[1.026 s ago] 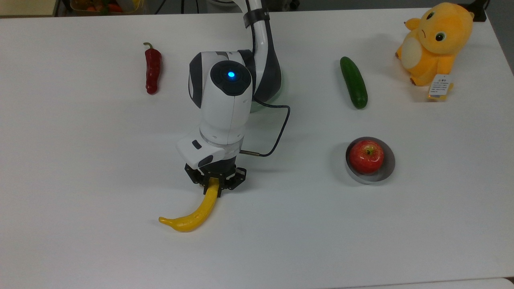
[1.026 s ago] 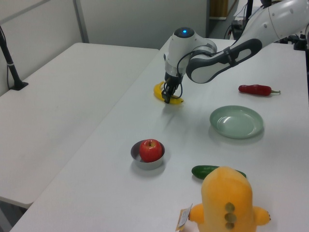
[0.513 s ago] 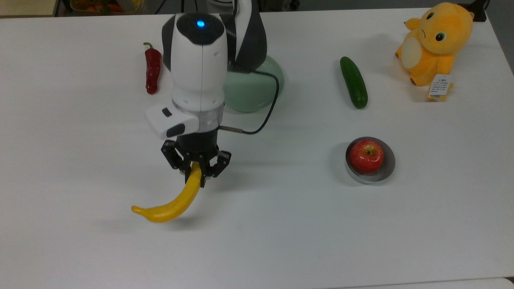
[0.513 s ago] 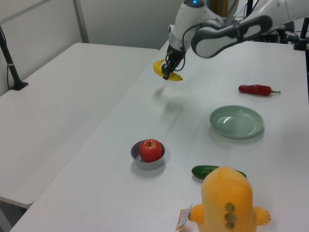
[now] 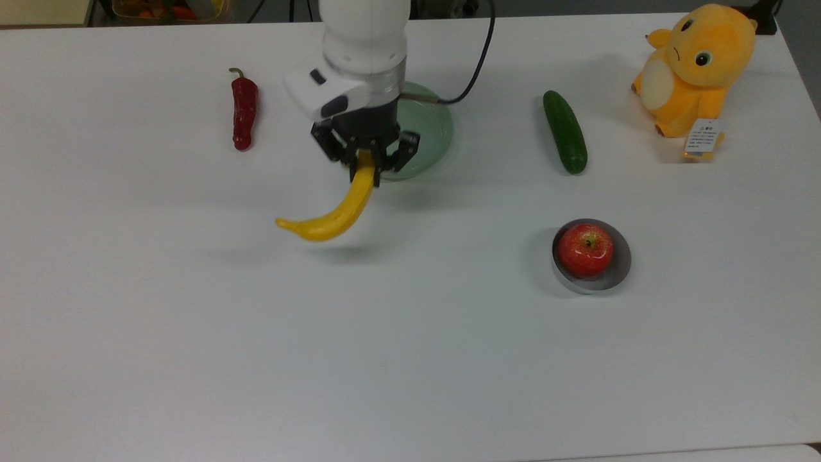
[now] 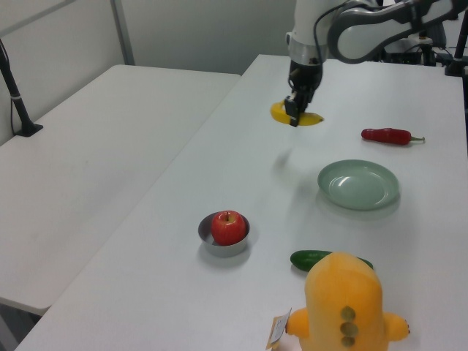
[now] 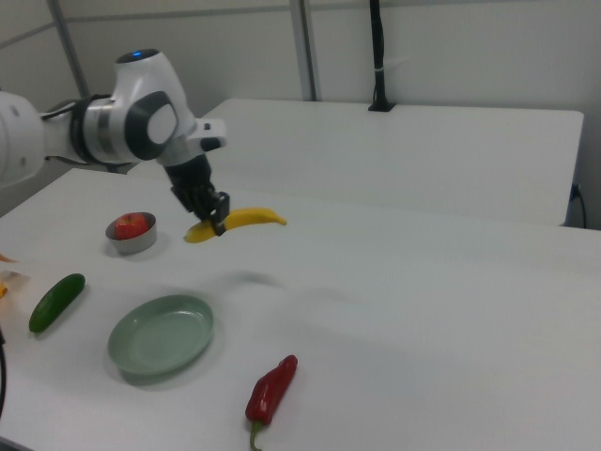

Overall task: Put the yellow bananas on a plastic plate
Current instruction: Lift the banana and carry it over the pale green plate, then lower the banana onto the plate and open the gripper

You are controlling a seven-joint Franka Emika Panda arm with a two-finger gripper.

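We've got the gripper (image 5: 365,168) clamped on the yellow banana (image 5: 333,215) by one end, lifted off the table (image 5: 192,353), near the plastic plate's (image 5: 436,138) rim.

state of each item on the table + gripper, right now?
gripper: shut on banana, raised off the table
banana: held by one end, in the air, shadow below
plate: empty, upright on table
chili: lying on table, untouched
cucumber: lying on table
dish: holds the apple
apple: in dish, stem up
plush toy: sitting upright
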